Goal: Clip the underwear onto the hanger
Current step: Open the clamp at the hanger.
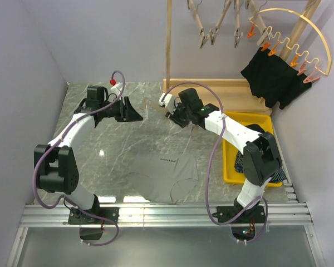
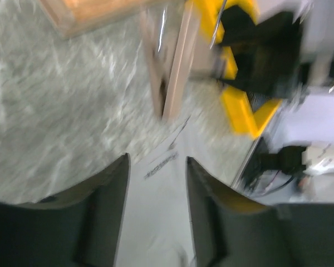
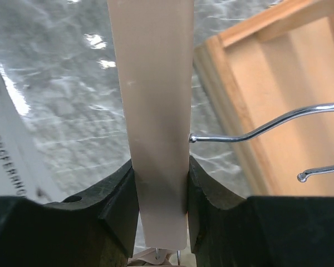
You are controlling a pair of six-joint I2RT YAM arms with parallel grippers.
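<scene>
The right pincer (image 3: 160, 167) pinches the wooden hanger (image 3: 154, 100), while the left pincer (image 2: 156, 167) is spread wide, holding nothing.

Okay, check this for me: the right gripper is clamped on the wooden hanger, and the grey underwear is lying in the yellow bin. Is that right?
Not quite. The right gripper is clamped on the wooden hanger, but the grey underwear lies spread on the marble table, left of the yellow bin, not in it. The top external view shows this.
</scene>
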